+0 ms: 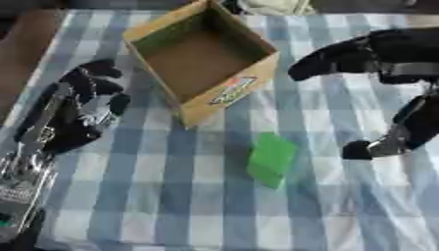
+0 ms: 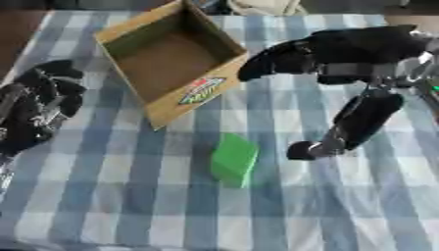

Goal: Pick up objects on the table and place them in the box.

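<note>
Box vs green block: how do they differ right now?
The box is brown cardboard, open-topped with nothing visible inside, and has a printed label on its near wall; the green block is plain, solid-looking and much smaller. The box sits farther up the table, the block nearer the robot. Both rest on the checked cloth, askew to its stripes, untouched by either hand.

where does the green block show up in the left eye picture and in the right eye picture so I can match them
Left eye view: the green block lies right of centre, below the middle, on the checked cloth.
Right eye view: the green block lies near the centre, just below the middle.
Shared landmark: the cardboard box, open and empty; in both views the block sits below its near corner, the one next to the printed label, apart from it.
</note>
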